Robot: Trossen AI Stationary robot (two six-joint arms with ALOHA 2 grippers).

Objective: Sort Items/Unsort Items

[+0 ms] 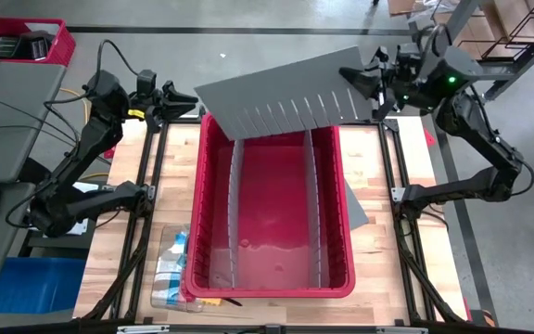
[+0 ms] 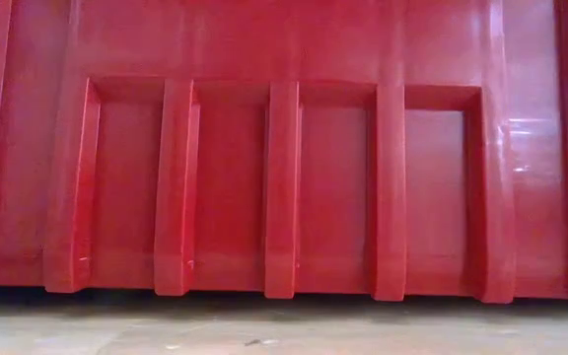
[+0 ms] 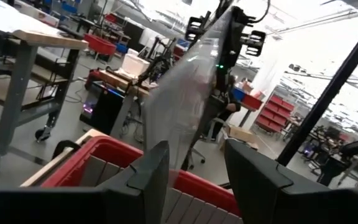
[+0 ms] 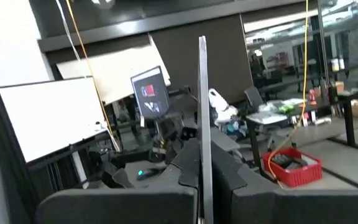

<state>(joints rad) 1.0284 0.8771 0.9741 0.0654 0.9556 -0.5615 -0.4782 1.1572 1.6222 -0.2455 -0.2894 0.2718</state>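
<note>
**Grey slotted panel held over red divided bin**

Right gripper (image 1: pixel 371 85): at the far right corner of the bin, fingers clenched on the end of a grey slotted divider panel (image 1: pixel 286 93). In the right wrist view the panel's thin edge (image 4: pixel 202 112) stands upright between the fingers.

Panel: raised above the bin's far edge, tilted, its slotted side toward the bin.

Left gripper (image 1: pixel 182 98): near the panel's other end, at the bin's far left corner; fingers (image 3: pixel 151 171) parted, gripping nothing, apart from the panel.

Red bin (image 1: pixel 213 167): centre of the wooden table (image 1: pixel 401 241), two grey dividers (image 1: pixel 233 199) making three lanes. Its ribbed wall (image 2: pixel 284 187) fills the low view.

Items: none visible in the bin's lanes. A clear tray (image 1: pixel 170 269) with small blue pieces lies just beside the bin's near left corner; contents too small to identify.
</note>
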